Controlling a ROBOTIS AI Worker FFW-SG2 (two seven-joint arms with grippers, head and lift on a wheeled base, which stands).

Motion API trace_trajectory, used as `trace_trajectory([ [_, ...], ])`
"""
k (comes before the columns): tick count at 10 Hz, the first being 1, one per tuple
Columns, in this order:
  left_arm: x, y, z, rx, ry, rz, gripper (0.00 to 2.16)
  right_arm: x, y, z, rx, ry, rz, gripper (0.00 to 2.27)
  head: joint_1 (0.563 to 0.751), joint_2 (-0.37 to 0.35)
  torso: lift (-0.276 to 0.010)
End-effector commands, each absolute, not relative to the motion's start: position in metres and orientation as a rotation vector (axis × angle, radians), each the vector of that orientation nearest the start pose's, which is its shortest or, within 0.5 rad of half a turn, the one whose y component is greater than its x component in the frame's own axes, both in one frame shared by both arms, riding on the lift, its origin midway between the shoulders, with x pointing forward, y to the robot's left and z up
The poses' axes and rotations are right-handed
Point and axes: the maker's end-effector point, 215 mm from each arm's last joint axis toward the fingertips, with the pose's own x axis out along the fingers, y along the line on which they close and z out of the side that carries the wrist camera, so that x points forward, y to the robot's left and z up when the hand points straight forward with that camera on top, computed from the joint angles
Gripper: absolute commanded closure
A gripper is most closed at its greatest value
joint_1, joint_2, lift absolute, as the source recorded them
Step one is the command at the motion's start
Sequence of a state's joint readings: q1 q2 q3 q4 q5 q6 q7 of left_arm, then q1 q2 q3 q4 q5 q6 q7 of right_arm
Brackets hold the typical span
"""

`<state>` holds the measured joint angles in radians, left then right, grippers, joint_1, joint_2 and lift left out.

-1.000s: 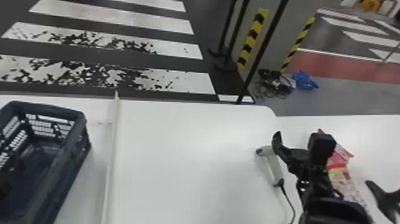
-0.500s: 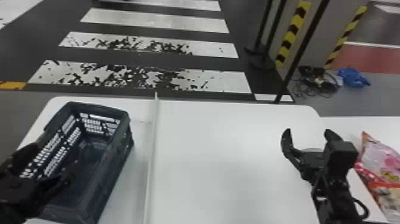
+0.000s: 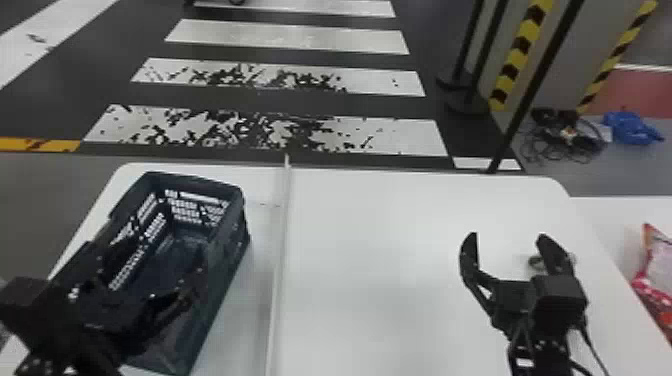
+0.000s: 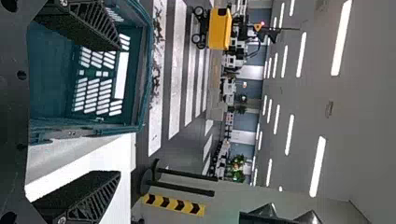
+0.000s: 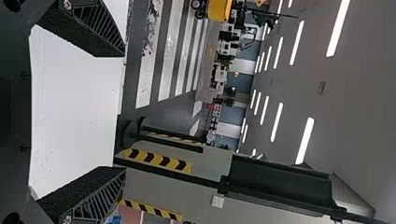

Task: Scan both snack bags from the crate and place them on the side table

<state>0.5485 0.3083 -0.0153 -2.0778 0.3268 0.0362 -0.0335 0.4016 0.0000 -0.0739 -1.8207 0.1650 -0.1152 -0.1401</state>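
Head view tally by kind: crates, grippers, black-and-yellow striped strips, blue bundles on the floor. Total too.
Crate: 1
Grippers, left gripper and right gripper: 2
Striped strips: 2
Blue bundle: 1
Total: 6

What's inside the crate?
Toward the far end of the crate, bare floor and slotted walls. In the head view the open left gripper and its arm cover much of the near end, so can't tell what, if anything, lies there.
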Motion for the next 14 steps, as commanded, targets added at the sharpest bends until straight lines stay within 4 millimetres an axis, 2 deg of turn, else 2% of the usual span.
trace_trajectory([
  [1, 0.429, 0.214, -0.349, -0.056, 0.098, -0.211, 0.05, 0.452, -0.277, -0.388, -0.181, 0.044, -0.164, 0.06, 0.695, -0.077, -0.098],
  [4, 0.422, 0.196, -0.348, -0.04, 0.11, -0.211, 0.05, 0.44, -0.241, -0.393, -0.161, 0.05, -0.126, 0.06, 0.695, -0.077, -0.098],
  [6, 0.413, 0.204, -0.352, -0.018, 0.148, -0.204, 0.05, 0.435, -0.229, -0.386, -0.188, 0.039, -0.14, 0.07, 0.695, -0.063, -0.098],
  [7, 0.41, 0.212, -0.35, -0.007, 0.152, -0.196, 0.05, 0.432, -0.231, -0.387, -0.198, 0.048, -0.158, 0.07, 0.695, -0.052, -0.098],
  [9, 0.404, 0.213, -0.349, -0.003, 0.158, -0.202, 0.05, 0.427, -0.237, -0.391, -0.198, 0.076, -0.173, 0.07, 0.695, -0.029, -0.098],
  [13, 0.402, 0.216, -0.349, 0.011, 0.161, -0.217, 0.05, 0.419, -0.241, -0.392, -0.178, 0.109, -0.183, 0.06, 0.695, -0.034, -0.098],
  [14, 0.401, 0.222, -0.349, 0.017, 0.164, -0.214, 0.05, 0.418, -0.242, -0.393, -0.179, 0.117, -0.186, 0.06, 0.695, -0.035, -0.098],
])
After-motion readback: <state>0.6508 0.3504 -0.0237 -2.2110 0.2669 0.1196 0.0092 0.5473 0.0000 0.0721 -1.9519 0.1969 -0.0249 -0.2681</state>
